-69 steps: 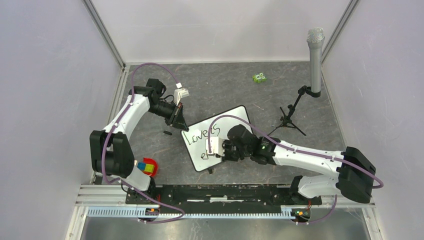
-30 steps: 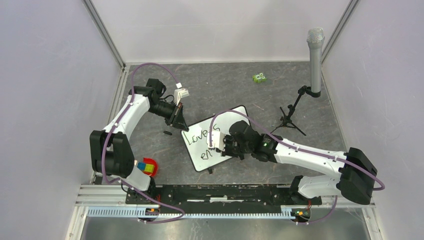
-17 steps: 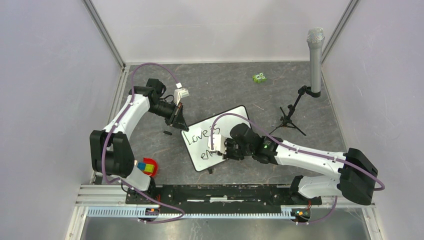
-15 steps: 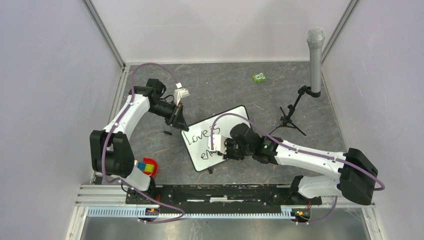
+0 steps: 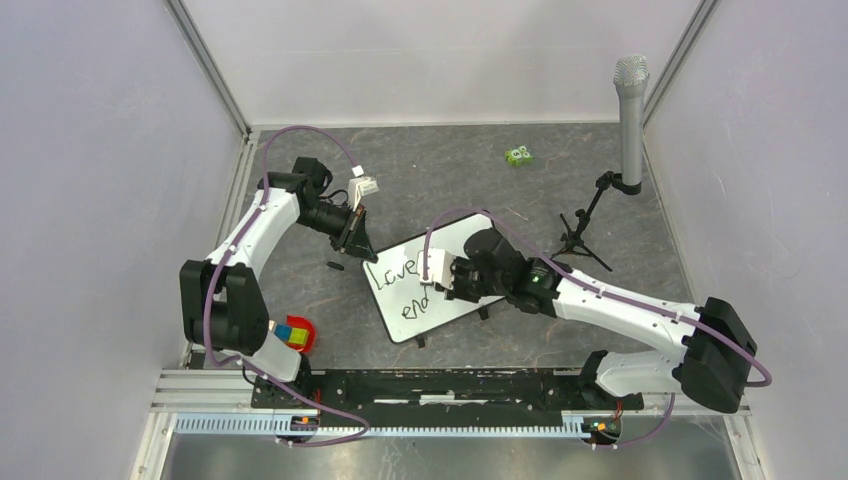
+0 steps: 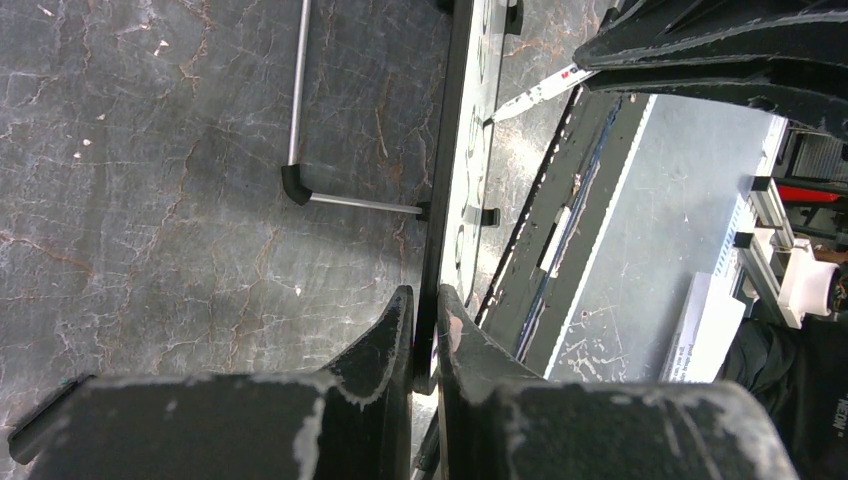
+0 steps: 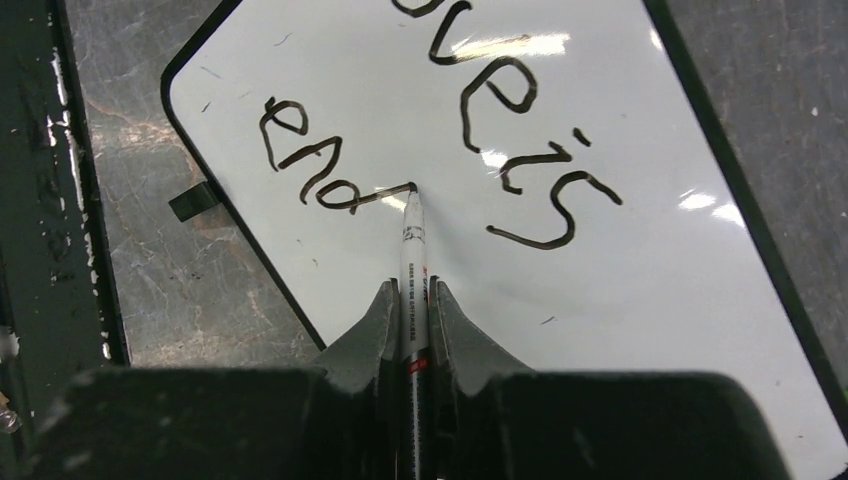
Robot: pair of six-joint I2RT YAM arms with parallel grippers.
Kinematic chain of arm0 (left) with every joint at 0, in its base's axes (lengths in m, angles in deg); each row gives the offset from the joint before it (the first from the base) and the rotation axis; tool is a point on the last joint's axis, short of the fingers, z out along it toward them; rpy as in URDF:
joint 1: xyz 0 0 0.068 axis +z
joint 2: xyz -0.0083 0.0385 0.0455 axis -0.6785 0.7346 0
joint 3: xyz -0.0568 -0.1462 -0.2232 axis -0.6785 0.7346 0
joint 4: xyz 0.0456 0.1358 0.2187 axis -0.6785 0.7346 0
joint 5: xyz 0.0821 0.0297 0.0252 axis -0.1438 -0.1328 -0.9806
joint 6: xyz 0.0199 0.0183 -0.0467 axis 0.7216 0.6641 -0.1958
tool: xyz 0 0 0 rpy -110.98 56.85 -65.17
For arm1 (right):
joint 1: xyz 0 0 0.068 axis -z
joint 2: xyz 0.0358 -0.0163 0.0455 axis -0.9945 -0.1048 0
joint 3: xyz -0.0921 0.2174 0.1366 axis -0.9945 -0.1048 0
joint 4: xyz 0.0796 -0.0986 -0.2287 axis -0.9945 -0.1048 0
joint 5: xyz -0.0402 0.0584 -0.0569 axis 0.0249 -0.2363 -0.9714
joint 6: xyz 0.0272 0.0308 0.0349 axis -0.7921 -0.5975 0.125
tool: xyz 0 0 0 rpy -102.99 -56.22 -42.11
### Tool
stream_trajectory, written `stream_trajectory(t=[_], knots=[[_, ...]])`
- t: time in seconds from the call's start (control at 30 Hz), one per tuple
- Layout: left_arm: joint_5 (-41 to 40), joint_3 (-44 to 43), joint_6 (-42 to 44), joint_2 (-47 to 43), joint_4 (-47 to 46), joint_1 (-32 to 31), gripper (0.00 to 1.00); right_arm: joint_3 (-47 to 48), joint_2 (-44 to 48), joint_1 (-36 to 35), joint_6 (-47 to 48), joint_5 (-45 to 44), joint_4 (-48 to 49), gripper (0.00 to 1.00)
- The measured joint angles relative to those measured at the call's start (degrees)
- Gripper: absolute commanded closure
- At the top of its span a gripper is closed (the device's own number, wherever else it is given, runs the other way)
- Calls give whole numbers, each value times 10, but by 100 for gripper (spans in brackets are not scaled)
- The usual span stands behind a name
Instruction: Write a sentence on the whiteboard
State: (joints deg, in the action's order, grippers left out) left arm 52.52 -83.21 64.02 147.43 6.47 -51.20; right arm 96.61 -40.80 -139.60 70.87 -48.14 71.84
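Note:
The whiteboard (image 5: 462, 232) lies tilted on the grey table, and its black frame and white face show in the right wrist view (image 7: 640, 310). The sentence (image 5: 395, 272) reads "Love is" on the first line and "end" on the second (image 7: 540, 242). My right gripper (image 5: 442, 278) (image 7: 410, 292) is shut on a white marker (image 7: 412, 240), whose tip touches the board at the end of the "d". My left gripper (image 5: 358, 240) (image 6: 425, 300) is shut on the whiteboard's far-left edge, which shows edge-on in the left wrist view (image 6: 452, 150).
A microphone (image 5: 630, 110) stands on a small tripod (image 5: 582, 240) at the back right. A small green object (image 5: 518, 155) lies at the back. A red bowl with a coloured cube (image 5: 296, 335) sits by the left base. A small black piece (image 5: 335, 266) lies left of the board.
My right gripper has moved right along the second line with the marker, and the writing there has grown from "e" to "end". The left arm has not moved.

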Motion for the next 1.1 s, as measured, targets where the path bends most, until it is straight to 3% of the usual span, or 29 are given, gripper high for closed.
stream_trajectory(t=[0.37,1.1], knots=[[0,0,0,2,0,0,98,10,-2,7,0,-6,1,100],[0,-1,0,3,0,0,98,-56,8,-1,-20,47,14,100]])
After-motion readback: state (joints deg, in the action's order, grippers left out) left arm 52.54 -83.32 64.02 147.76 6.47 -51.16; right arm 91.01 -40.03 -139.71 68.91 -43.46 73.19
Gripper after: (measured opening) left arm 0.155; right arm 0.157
